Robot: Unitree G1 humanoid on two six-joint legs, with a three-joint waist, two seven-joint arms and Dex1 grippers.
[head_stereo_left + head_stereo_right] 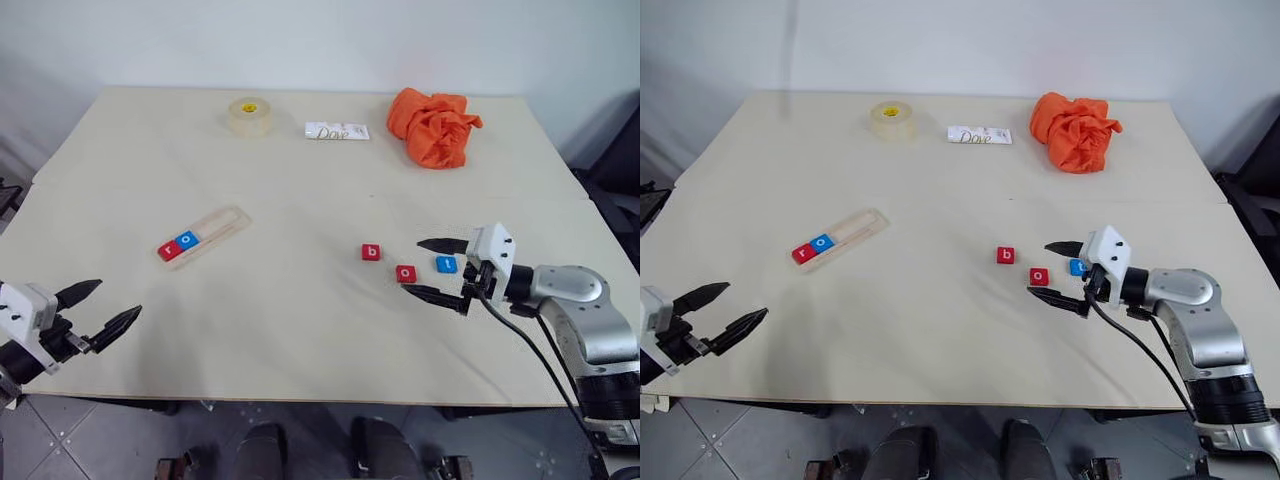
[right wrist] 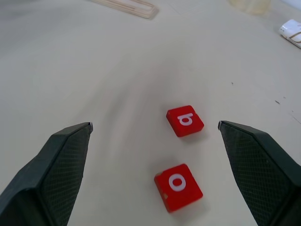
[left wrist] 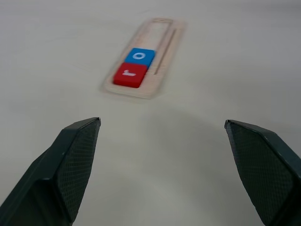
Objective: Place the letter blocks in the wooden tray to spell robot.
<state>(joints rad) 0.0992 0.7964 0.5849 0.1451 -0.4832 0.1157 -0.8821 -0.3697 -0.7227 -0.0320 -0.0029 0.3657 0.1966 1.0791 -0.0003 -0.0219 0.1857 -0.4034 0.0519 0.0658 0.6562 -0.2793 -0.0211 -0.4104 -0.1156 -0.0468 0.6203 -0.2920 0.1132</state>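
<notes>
A pale beige counter [image 1: 300, 330] fills the room's middle, a seam crossing its surface. Behind it stands a plain white wall [image 1: 320, 40]. Below the near edge lies grey tiled floor [image 1: 90, 445].

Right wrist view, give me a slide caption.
Open right gripper facing red b block and red o block on the table.

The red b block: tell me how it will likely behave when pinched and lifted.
The red b block looks like a rigid square tile, so it should stay stiff between the fingers. It lies flat on the table, so rolling or tipping seems unlikely. Its smooth-looking faces and low sides might let it slip from a shallow pinch.
</notes>
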